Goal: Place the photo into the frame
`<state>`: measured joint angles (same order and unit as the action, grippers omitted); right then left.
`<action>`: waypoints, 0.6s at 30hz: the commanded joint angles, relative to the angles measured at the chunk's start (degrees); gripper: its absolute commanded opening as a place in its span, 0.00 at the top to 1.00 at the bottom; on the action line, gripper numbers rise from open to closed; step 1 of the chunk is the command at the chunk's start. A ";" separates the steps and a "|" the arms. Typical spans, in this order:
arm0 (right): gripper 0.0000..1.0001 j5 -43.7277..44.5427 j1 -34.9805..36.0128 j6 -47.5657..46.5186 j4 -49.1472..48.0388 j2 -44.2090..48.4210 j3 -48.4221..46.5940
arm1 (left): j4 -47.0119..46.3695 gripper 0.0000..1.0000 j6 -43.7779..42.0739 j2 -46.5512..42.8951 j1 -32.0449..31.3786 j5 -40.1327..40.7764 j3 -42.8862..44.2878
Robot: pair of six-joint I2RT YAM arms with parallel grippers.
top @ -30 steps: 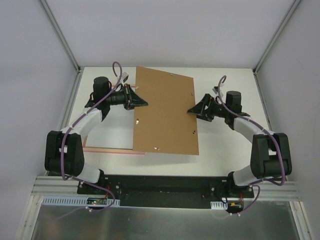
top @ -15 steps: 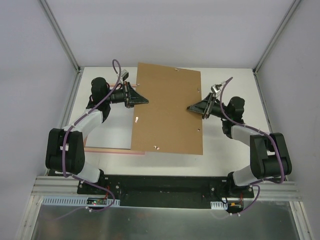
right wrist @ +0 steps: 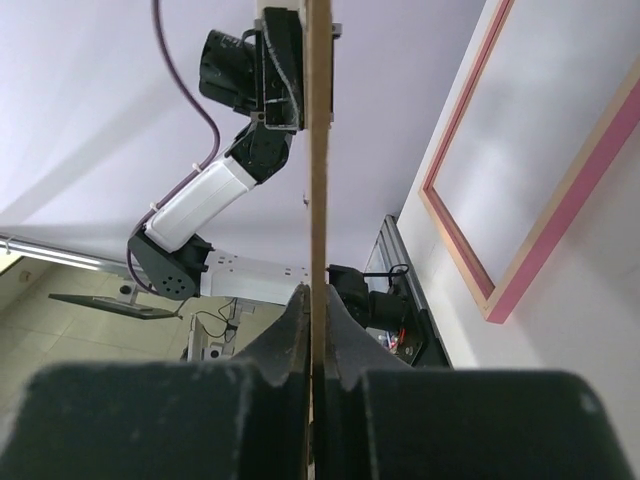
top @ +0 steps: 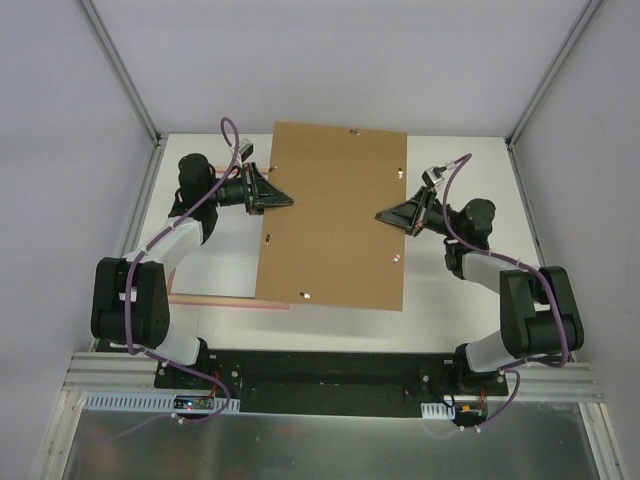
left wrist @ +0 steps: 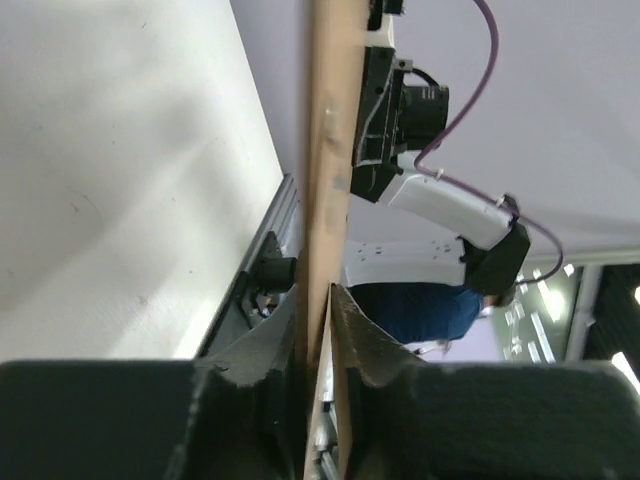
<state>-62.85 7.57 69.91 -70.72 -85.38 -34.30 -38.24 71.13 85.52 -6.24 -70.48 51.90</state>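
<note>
A brown backing board point(top: 335, 220) hangs above the table between my two grippers. My right gripper point(top: 384, 215) is shut on its right edge; the right wrist view shows the thin board point(right wrist: 318, 150) pinched at the gripper point(right wrist: 316, 300). My left gripper point(top: 284, 199) sits around the left edge. There the board point(left wrist: 330, 120) runs between the jaws point(left wrist: 318, 300), which stand slightly parted with a thin gap beside it. The pink frame point(top: 225, 302) point(right wrist: 560, 215) lies flat at the left, partly under the board. A white sheet point(top: 230, 265), the photo's back, lies inside it; no printed side shows.
Small metal tabs point(top: 305, 296) dot the board's edges. Aluminium posts point(top: 150, 130) and grey walls close in the white table point(top: 450, 310) at the left, back and right. Both arm bases sit on the black bar point(top: 330, 370) at the near edge.
The board has swung from a tilt to nearly square with the table. My right gripper moved onto its right edge and shut. The left jaws have eased apart a little.
</note>
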 commanded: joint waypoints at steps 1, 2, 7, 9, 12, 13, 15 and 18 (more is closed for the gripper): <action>0.99 -1.14 -0.98 -0.04 -4.00 3.99 -1.64 | 15.33 0.75 -13.52 -2.63 1.14 2.26 4.08; 0.99 -0.87 -1.33 -0.12 -2.68 4.61 -1.73 | 23.04 0.67 -18.18 -3.42 1.32 4.01 5.91; 0.99 0.71 -2.91 -3.19 6.71 8.91 -2.96 | 42.87 0.38 -29.46 -6.58 4.56 14.82 9.62; 0.99 1.15 -3.26 -5.30 11.54 10.41 -4.01 | 48.14 0.34 -32.71 -7.81 8.06 20.52 10.32; 0.99 1.94 -4.58 -9.33 20.41 13.04 -5.33 | 58.16 0.34 -36.94 -9.14 13.95 36.66 12.17; 0.99 2.55 -5.11 -12.40 25.49 14.36 -5.94 | 61.15 0.36 -37.55 -9.05 15.80 42.73 12.96; 1.00 4.91 -5.55 -22.31 39.00 17.34 -8.05 | 63.72 0.44 -37.04 -8.00 19.58 54.17 13.58; 1.00 9.93 -5.55 -33.67 57.14 21.56 -11.83 | 63.90 0.56 -34.49 -4.67 25.56 61.41 14.19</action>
<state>-59.24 2.50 52.64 -35.57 -70.43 -39.40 17.56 38.17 78.24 13.67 -28.82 63.88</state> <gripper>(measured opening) 0.022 0.489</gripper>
